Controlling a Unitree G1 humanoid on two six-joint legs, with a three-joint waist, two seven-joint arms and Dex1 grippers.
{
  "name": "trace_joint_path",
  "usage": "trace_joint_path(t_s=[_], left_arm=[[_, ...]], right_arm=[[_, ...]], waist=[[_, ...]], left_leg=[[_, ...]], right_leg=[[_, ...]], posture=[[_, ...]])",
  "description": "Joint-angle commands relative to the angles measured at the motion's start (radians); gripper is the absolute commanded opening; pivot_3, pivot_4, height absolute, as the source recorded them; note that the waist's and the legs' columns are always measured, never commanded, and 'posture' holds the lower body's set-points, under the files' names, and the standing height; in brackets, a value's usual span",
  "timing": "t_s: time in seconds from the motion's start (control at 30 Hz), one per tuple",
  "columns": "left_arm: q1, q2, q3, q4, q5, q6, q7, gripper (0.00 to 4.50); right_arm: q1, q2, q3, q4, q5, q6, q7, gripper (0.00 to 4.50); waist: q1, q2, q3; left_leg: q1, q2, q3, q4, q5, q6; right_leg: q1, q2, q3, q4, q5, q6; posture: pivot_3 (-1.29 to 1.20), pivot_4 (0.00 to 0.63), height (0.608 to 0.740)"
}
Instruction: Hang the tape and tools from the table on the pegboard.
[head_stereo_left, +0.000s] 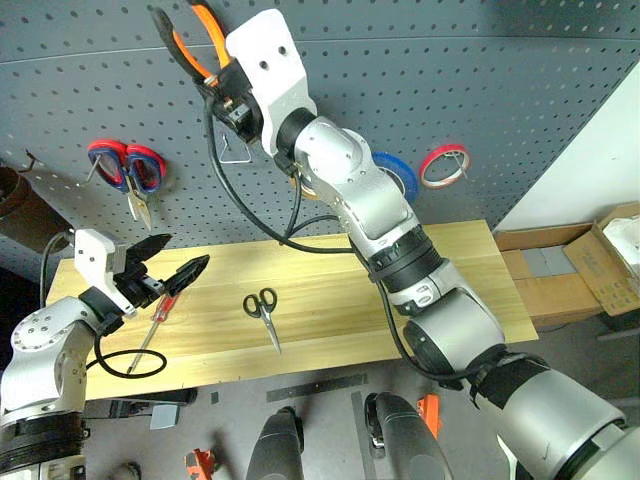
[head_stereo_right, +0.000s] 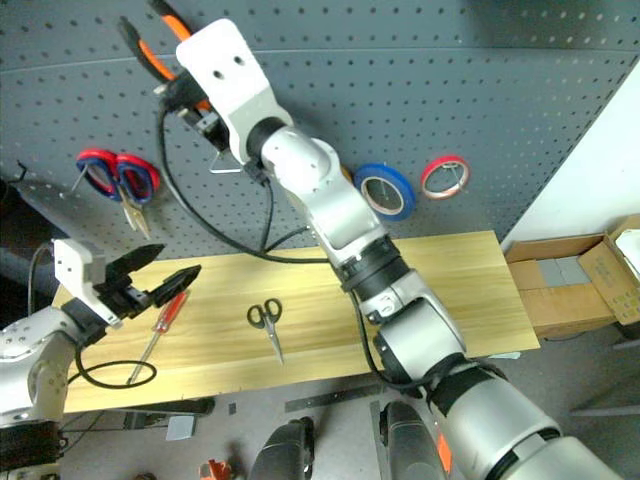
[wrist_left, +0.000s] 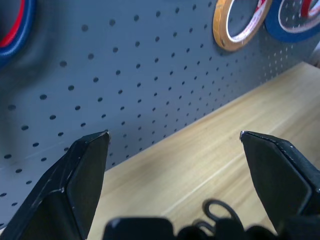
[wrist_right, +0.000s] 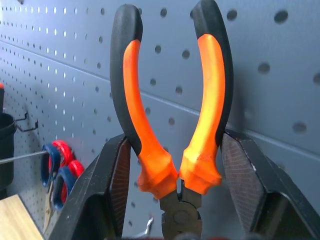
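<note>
Now, right jaws: the right gripper (wrist_right: 172, 200) is clamped on the pliers (head_stereo_left: 192, 45) near the pivot, handles pointing up against the pegboard (head_stereo_left: 450, 80).
Pliers handling: stiff steel, fairly heavy for their size; the rubbery orange-and-black handles should not slip, and their splay looks fit to straddle a hook.
Left jaws: the left gripper (head_stereo_left: 175, 262) stands wide apart and empty, above the worktop's left end.
Screwdriver (head_stereo_left: 157, 318): lying by the left end of the worktop (head_stereo_left: 450, 290); light, rigid, smooth red handle that may roll; best taken across the handle.
Scissors (head_stereo_left: 263, 310): flat, mid-worktop toward the front edge; thin and light, best pinched at the black loops.
Tape (head_stereo_right: 385, 190): blue ring, hanging on the pegboard.
</note>
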Motion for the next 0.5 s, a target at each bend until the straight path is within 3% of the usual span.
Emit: trace_joint_path(t_s=[0.03, 0.23, 0.5], left_arm=[[-0.004, -0.016, 0.040, -0.078, -0.048, 0.015, 0.027, 4.50], [0.019, -0.010, 0.032, -0.142, -0.146, 0.145, 0.002, 4.50], [-0.015, -0.003, 0.030, -0.129, -0.137, 0.159, 0.006, 4.50]], right_arm=[[-0.092, 0.130, -0.017, 0.021, 0.025, -0.077, -0.002, 2.21], [-0.113, 0.170, -0.037, 0.114, 0.073, -0.141, 0.008, 2.21], [-0.140, 0.213, -0.054, 0.142, 0.179, -0.169, 0.077, 2.21]], waist=[[0.001, 0.000, 0.000], [0.002, 0.000, 0.000], [0.007, 0.000, 0.000]], left_leg=[[0.000, 0.000, 0.000, 0.000, 0.000, 0.000], [0.000, 0.000, 0.000, 0.000, 0.000, 0.000], [0.000, 0.000, 0.000, 0.000, 0.000, 0.000]], right_leg=[[0.000, 0.000, 0.000, 0.000, 0.000, 0.000], [0.000, 0.000, 0.000, 0.001, 0.000, 0.000], [0.000, 0.000, 0.000, 0.001, 0.000, 0.000]], posture=[[-0.02, 0.231, 0.740], [-0.01, 0.228, 0.740], [0.00, 0.224, 0.740]])
